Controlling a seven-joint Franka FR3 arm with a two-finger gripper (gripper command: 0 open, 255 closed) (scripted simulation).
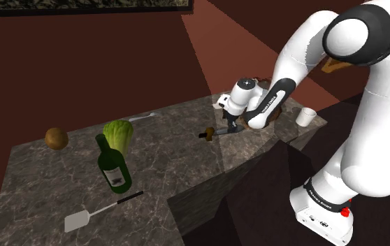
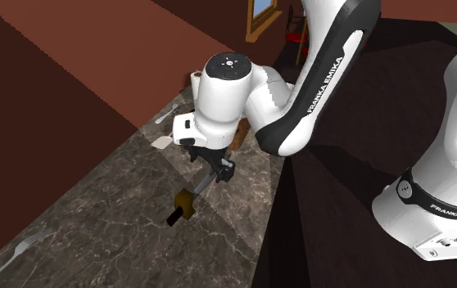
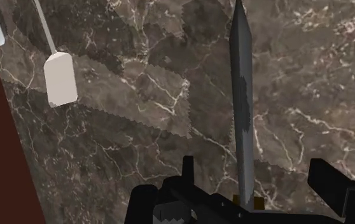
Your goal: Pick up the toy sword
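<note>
The white arm reached down over a dark, marbled counter where the toy sword lay, its brown hilt pointing toward the shoulder view's left and its grey blade running under the hand. The black pincer hung low over the blade. In the wrist view the pincer was released, fingers standing apart on either side of the sword without touching it. In the second exterior view the pincer sat just above the blade, with the hilt of the sword sticking out beyond it. Well apart, at the shoulder view's left, a green bottle stood beside a head of lettuce, near a pale spatula. A white cup stood behind the arm.
</note>
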